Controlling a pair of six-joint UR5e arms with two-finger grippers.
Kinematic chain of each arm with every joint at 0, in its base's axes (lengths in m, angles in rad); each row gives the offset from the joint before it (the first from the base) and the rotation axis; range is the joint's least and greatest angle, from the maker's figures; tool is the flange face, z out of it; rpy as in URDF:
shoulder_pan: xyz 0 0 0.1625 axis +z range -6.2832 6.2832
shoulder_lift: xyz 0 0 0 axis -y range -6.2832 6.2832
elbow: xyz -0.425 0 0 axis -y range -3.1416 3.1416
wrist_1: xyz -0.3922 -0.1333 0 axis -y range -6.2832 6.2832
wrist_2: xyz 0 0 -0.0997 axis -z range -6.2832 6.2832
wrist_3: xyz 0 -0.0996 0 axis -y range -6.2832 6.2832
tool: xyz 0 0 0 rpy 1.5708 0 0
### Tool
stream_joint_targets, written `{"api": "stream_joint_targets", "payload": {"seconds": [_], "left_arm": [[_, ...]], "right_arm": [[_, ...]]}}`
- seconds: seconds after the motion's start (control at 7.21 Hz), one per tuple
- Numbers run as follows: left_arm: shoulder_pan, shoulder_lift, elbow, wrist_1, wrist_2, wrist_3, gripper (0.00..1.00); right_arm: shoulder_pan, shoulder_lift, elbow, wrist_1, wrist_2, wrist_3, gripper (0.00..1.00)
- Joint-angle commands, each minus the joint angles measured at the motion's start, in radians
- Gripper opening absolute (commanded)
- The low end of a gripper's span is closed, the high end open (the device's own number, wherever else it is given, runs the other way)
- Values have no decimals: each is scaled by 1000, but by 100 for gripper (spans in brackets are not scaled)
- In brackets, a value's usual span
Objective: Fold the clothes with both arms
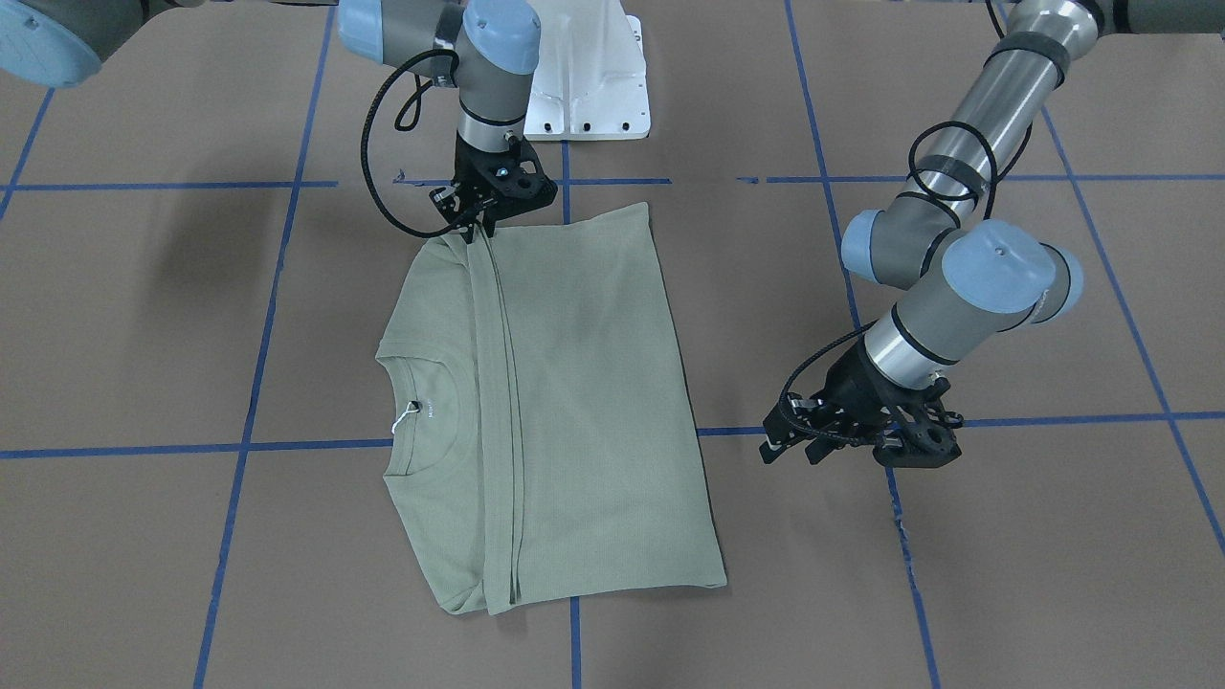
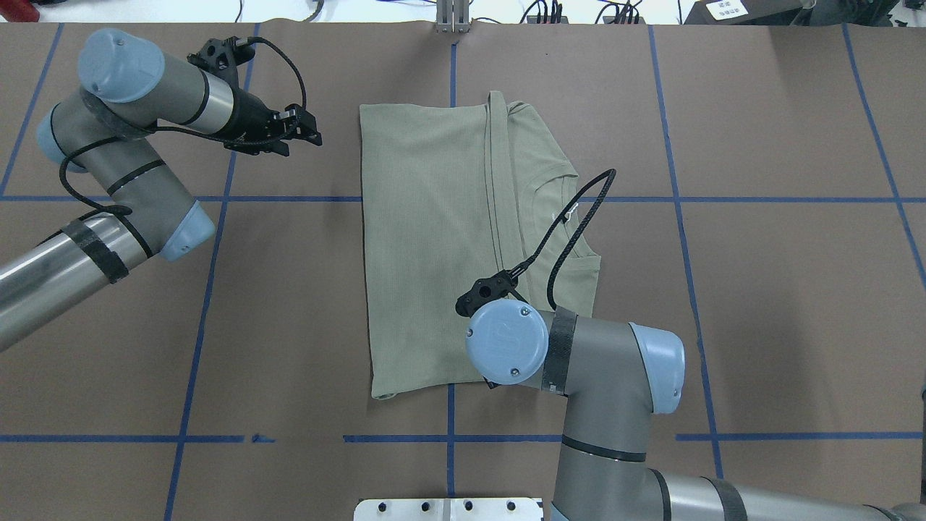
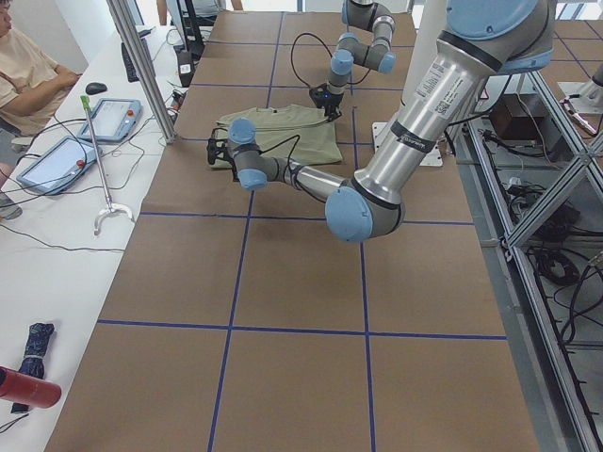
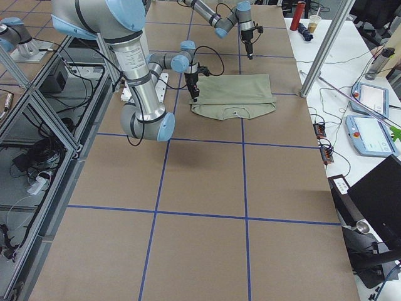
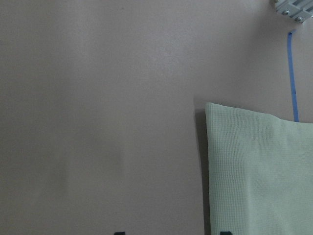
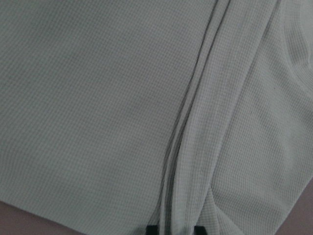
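The shirt (image 2: 427, 239) lies flat in the middle of the brown surface (image 2: 759, 289), which is divided by blue tape lines (image 2: 680, 199). It is a pale sage-green knit with a fine rib. One half is folded over the other, so it makes a nearly rectangular shape. Seen from the overhead camera, the round collar (image 1: 421, 368) is at the 3 o'clock side, and a small white string (image 1: 407, 413) hangs in it. The folded-over edge runs as a narrow layered band across the shirt from 12 to 6 o'clock, just beside the collar.

The right hand (image 1: 478, 228) stands at the shirt's edge, between 5 and 6 o'clock, exactly where this band ends. Its wrist camera shows the fingertips (image 6: 152, 229) narrow, with the layered edge between them, not yet pinched.

The left hand (image 2: 307, 134) is at about 10 o'clock from the shirt, over the bare surface and just beside the corner, not touching the cloth. Its fingertips (image 5: 225, 233) are wide apart and hold nothing.
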State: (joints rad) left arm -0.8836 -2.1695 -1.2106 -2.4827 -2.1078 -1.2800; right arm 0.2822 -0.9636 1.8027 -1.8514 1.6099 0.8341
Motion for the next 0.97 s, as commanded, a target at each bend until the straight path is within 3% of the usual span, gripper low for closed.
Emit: {"api": "stream_joint_targets", "payload": {"seconds": [0.0, 0.42, 0.83], "left_arm": [[0, 0, -4, 1, 0, -1, 71], [2, -3, -17, 1, 3, -10, 71], [6, -1, -33, 2, 11, -12, 71]], "right_arm": [[-3, -3, -3, 3, 5, -3, 0], [69, -44, 20, 6, 38, -132, 0], [26, -166, 117, 11, 33, 54, 0]]}}
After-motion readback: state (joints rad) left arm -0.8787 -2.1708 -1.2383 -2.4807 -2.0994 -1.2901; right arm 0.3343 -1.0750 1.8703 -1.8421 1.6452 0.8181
